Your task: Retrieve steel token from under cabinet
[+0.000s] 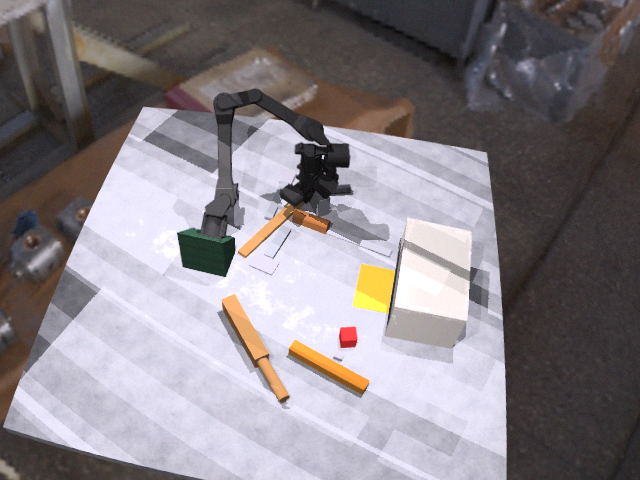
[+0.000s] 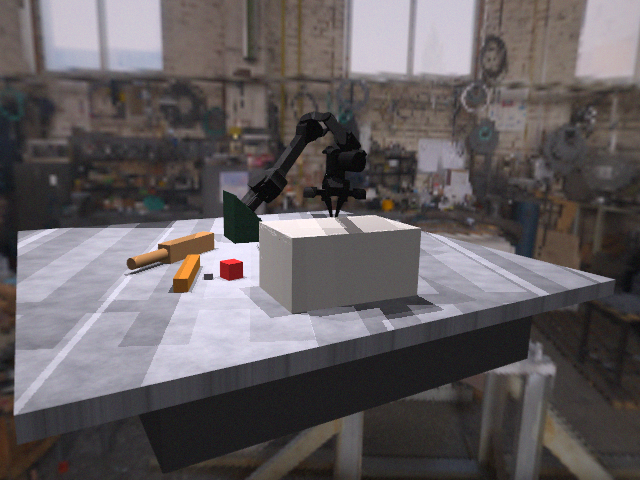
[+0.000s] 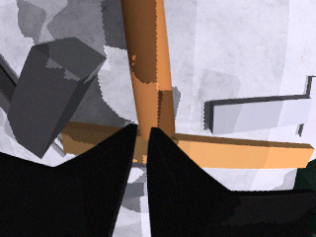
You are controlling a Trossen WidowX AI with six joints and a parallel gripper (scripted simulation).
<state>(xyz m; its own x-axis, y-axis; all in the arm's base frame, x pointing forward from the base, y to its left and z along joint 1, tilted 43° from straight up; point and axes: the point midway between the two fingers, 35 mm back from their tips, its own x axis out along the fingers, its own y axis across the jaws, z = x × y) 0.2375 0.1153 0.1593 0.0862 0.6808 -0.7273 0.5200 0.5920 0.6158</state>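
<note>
The off-white cabinet stands at the right in the top view. The yellow marked area lies just to the left of it. The steel token and vent slots are not visible. A tool with a round orange handle lies on the table, its thin rod ending in a pale flat plate near the cabinet. My gripper is almost fully shut with nothing between its fingertips. It is above the table, over the handle's end in the wrist view. Its tips are hidden in the top view.
An orange strip lies by the handle's end, beside a pale strip and a pale plate. An orange paddle, orange bar, red cube and small grey block lie farther forward.
</note>
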